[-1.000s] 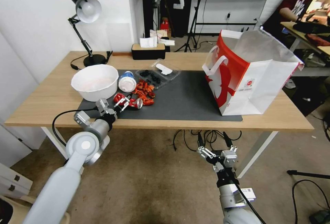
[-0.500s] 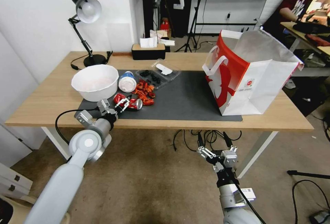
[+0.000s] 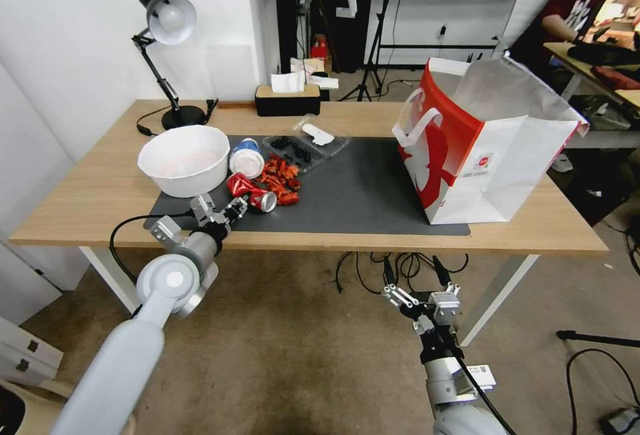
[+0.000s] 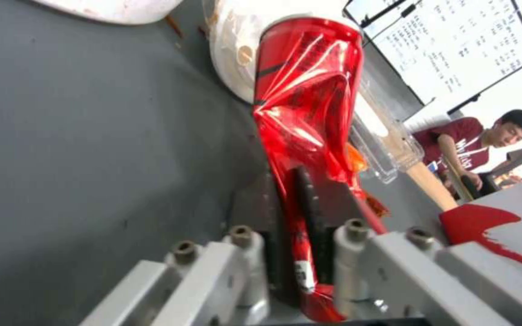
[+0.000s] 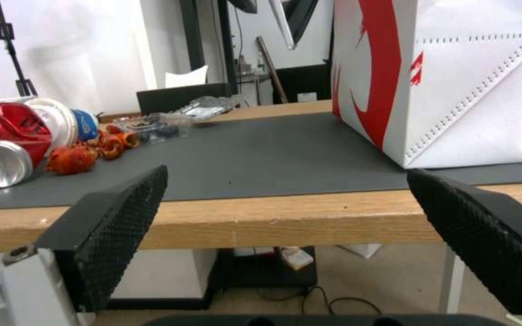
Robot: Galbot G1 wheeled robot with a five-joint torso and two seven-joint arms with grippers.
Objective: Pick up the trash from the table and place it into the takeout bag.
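Observation:
My left gripper (image 3: 233,209) reaches over the front edge of the table (image 3: 87,195) and is shut on the crushed red can (image 3: 251,192). In the left wrist view its fingers (image 4: 309,203) pinch the can's (image 4: 306,90) crushed middle. The can slants on the dark mat (image 3: 360,188), in front of the blue cup with white lid (image 3: 247,158) and the red crayfish shells (image 3: 280,178). A clear tray (image 3: 307,143) lies behind them. The takeout bag (image 3: 487,141) stands open at the mat's right end. My right gripper (image 3: 415,273) hangs open below the table's front edge.
A big white bowl (image 3: 185,158) sits left of the can. The black desk lamp (image 3: 167,21) and black tissue box (image 3: 288,98) stand along the back edge. Bare mat lies between the litter and the bag. Cables hang under the table.
The left gripper has come down a little and closed on the can. The can has turned with it, its red end now tipped up toward the cup. The right arm has stayed still.

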